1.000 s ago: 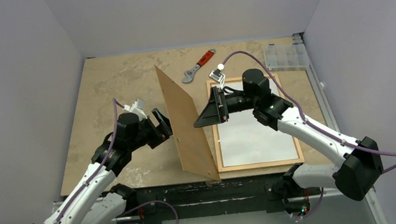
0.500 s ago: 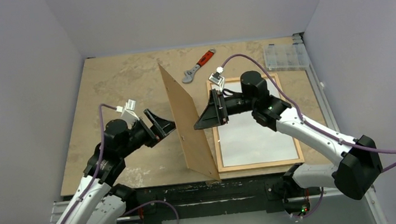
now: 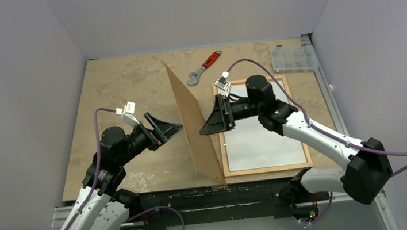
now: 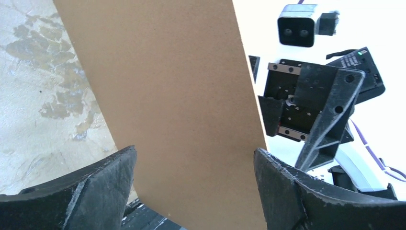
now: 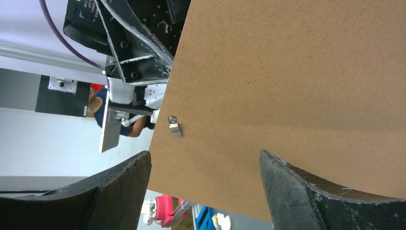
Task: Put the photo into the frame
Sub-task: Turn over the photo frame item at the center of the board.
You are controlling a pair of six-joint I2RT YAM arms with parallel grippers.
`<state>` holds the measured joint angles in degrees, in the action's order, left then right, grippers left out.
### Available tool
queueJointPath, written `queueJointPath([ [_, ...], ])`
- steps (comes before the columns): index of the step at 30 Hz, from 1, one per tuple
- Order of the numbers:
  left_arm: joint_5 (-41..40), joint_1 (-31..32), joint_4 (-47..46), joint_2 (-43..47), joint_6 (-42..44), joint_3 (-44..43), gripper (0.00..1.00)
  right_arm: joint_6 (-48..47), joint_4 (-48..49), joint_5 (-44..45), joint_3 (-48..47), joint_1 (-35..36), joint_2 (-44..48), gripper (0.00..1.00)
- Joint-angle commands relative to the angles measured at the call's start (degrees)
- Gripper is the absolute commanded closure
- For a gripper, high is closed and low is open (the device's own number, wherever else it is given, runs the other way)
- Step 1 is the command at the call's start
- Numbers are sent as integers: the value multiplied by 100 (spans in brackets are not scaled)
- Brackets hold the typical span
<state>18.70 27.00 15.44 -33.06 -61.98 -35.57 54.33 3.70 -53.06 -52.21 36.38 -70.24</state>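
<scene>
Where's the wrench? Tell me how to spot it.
Find the brown board standing on edge mid-table, then look past its far end. The wrench lies flat there, left of the clear plastic box; it alone has an orange handle.

Upright backing board [image 3: 193, 125] walls left end effector [image 3: 175, 128] from frame [image 3: 265, 170].

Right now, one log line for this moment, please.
backing board: standing on edge | left gripper: open, left of board | right gripper: open, right of board | frame: flat
</scene>
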Motion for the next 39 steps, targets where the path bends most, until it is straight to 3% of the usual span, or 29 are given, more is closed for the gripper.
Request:
queueJointPath([
  [1, 178, -39, -459, 178, 44, -239, 11, -111, 157, 37, 40, 13, 5, 19],
  [11, 160, -46, -700, 378, 0, -149, 9, -163, 115, 65, 140, 15, 9, 19],
  [16, -217, -46, 61, 256, 134, -319, 14, -224, 66, 99, 190, 13, 2, 19],
  [22, -1390, -46, 2109, 23, 622, -854, 37, -606, -332, 243, 178, 18, -35, 19],
  [28, -1794, -45, 2548, -157, 788, -847, 67, -1627, -1735, 1088, -105, 17, -207, 19],
  [34, -2002, -40, 2813, -333, 858, -896, 100, -2419, -2918, 3003, -260, 14, -278, 20],
  [39, -2255, -38, 3111, -102, 809, -1092, 100, -2536, -3049, 4006, -55, 18, -473, 20],
])
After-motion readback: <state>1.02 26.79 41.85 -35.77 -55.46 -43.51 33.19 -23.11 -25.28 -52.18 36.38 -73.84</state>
